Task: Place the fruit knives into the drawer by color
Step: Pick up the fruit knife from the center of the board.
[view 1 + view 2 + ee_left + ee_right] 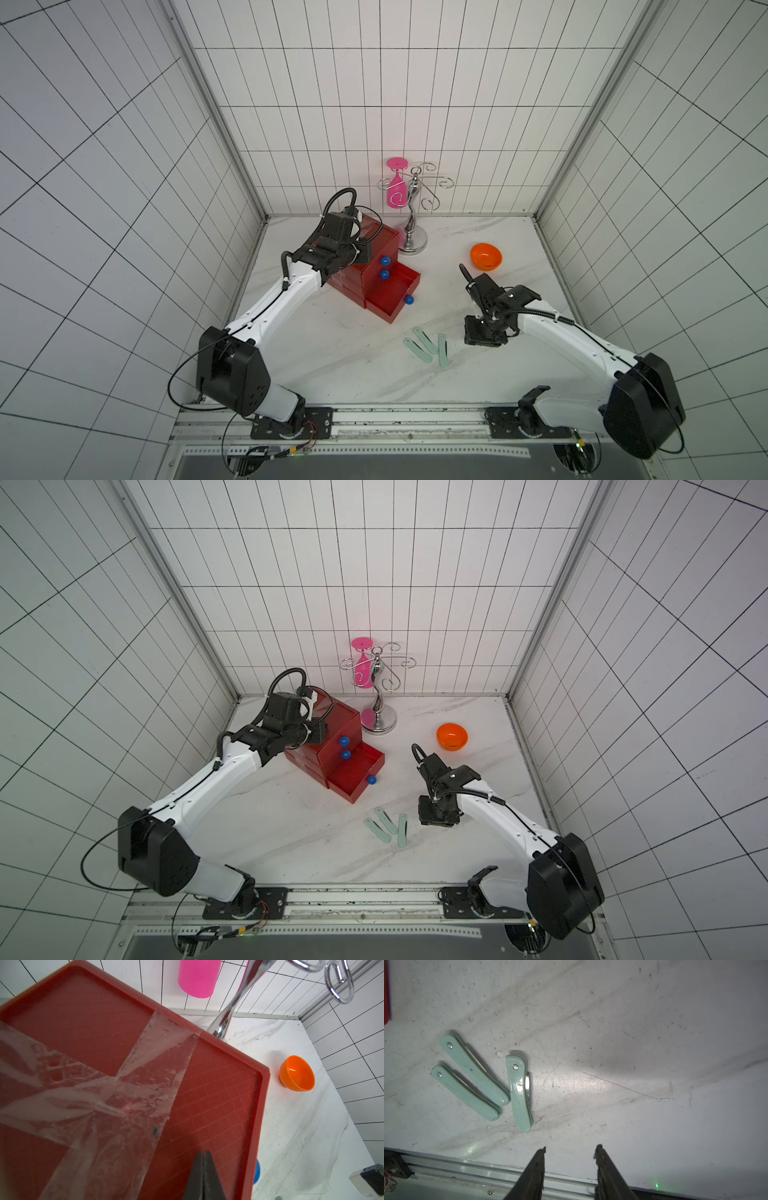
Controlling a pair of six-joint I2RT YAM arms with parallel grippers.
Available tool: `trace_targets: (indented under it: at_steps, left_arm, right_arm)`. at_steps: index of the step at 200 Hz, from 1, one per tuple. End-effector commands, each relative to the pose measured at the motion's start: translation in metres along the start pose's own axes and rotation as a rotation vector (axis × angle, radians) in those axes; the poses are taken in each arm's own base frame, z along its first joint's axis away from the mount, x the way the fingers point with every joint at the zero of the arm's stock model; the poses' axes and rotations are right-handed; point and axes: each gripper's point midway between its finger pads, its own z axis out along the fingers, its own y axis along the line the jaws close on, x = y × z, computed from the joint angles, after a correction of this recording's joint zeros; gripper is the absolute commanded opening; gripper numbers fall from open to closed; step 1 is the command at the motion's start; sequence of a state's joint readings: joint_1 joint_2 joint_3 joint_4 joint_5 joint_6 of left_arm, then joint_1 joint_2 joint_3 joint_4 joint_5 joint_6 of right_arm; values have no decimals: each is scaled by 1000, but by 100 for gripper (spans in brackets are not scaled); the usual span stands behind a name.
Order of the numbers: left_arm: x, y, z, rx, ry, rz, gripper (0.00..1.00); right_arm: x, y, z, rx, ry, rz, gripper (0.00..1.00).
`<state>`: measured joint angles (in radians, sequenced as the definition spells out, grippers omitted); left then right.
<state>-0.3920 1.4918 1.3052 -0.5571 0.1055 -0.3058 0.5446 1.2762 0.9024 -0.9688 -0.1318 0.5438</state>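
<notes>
Fruit knives (519, 1093): three, mint green, folded, flat on the bench (633, 1043), close together, near the right tool (570, 1149), between it and the drawer (384, 241).
Drawer: red chest, three blue knobs; lowest tray (395, 295) pulled out; taped top under the left tool (203, 1169).
Left tool: fingers pressed together, holding nothing.
Right tool: fingers spread, holding nothing, above the bench.
Orange bowl (486, 256): on the bench, beyond the right tool.

On the white marble table (332, 357) we see the red drawer (388, 291), a chrome stand (413, 243), an orange bowl (486, 257), and three mint green fruit knives (424, 340) lying close together.
</notes>
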Motion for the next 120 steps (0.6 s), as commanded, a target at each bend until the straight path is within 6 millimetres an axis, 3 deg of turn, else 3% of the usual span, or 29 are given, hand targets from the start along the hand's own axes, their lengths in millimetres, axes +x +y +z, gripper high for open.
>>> trace_targets:
  at_steps: [1,120]
  left_arm:
    - [101,48,15,-177,344,-22,0]
    - [104,48,12,-171,322,-52,0]
  right_arm:
    - [-14,8,-25,39,-34,-28,43]
    - [-10,43,9,58,45,-82,46]
